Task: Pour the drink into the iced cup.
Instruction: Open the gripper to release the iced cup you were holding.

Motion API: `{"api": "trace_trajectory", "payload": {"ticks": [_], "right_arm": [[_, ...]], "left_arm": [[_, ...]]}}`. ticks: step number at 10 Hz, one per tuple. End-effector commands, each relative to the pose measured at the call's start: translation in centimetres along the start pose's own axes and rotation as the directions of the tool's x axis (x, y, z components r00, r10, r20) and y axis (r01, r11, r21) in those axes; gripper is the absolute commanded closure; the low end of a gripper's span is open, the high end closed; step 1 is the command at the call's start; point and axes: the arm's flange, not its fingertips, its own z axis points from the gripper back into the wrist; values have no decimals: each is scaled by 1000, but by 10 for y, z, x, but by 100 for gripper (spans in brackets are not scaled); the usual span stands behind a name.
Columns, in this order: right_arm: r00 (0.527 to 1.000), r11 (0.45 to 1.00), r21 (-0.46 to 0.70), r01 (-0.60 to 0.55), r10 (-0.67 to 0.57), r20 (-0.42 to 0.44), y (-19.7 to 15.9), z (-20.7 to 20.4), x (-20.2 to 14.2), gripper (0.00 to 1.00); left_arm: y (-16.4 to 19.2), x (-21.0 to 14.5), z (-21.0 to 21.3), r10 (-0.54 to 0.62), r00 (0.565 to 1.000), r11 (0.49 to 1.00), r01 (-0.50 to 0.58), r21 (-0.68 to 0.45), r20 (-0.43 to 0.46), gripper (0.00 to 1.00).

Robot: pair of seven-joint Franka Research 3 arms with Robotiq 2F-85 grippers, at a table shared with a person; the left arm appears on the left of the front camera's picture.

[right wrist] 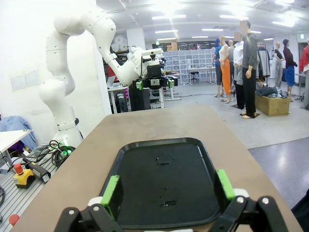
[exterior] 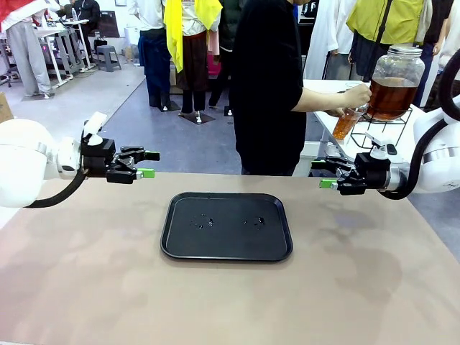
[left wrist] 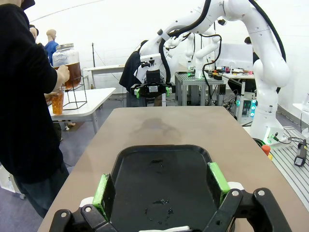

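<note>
Across the table a person's hand (exterior: 357,95) holds a clear cup (exterior: 346,123) of amber drink under the tap of a glass drink jar (exterior: 395,79). The cup (left wrist: 57,101) and jar (left wrist: 67,63) are also in the left wrist view; I cannot tell whether there is ice in the cup. My left gripper (exterior: 149,164) hovers open above the table's left side, pointing right. Facing it from the right side, my right gripper (exterior: 322,175) is open too. Nothing sits between either pair of green pads (left wrist: 102,189) (right wrist: 224,183).
A black tray (exterior: 172,215) with a few wet spots lies mid-table between the grippers. The jar stands on a wire stand (exterior: 388,131) on a white side table (exterior: 327,90) at the far right. The person stands close to the table's far edge.
</note>
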Motion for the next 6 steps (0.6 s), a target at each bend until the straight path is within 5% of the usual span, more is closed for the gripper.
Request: {"api": "trace_trajectory", "payload": {"ticks": [1,6], "right_arm": [[1000,1000,2,-5,5,4,1,0,3,0],[1000,1000,2,-5,5,4,1,0,3,0]], "left_arm": [[1,2,-2,0,1000,1000,0,14,4,0],[1,2,-2,0,1000,1000,0,14,4,0]]}}
